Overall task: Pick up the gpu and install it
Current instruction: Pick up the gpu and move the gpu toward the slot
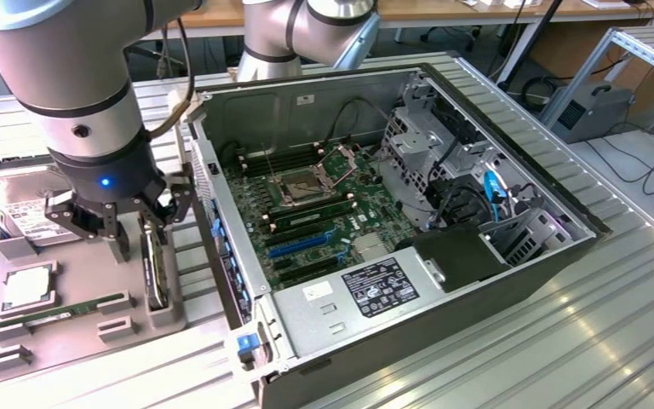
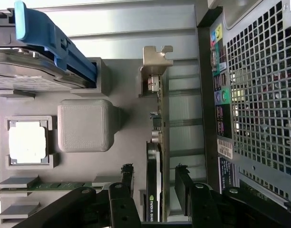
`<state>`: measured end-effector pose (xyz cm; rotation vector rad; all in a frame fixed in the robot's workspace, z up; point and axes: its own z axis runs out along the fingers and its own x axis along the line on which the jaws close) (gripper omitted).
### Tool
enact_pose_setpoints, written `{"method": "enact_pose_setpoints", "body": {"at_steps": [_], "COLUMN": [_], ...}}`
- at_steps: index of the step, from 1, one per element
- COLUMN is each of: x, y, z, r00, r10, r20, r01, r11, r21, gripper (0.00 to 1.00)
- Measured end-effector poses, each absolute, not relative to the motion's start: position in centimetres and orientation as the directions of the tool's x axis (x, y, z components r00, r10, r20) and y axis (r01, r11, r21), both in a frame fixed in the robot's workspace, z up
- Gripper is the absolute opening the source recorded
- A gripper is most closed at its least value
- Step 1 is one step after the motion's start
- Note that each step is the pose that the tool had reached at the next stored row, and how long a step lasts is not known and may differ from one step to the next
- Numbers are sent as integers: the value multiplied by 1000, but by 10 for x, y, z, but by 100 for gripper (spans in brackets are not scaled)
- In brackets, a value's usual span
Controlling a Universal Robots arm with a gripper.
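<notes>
I see the jaws standing wide, one on each side of the graphics card, with a gap showing on both sides, so nothing is held. The card stands on edge in a slot of the grey tray, its silver bracket at the end away from the jaws. The tray lies on the surface just beside the open computer case. A hard drive, a processor chip and a memory stick sit in the same tray.
</notes>
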<state>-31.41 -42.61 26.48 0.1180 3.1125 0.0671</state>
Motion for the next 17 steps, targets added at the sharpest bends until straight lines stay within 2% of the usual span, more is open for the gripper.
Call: {"method": "enact_pose_setpoints", "body": {"at_steps": [17], "x": [-314], "y": [-426], "z": [250], "r00": [-997], "r10": [76], "r20": [-25], "r01": [75], "r11": [996], "r21": [44], "gripper": [48]}}
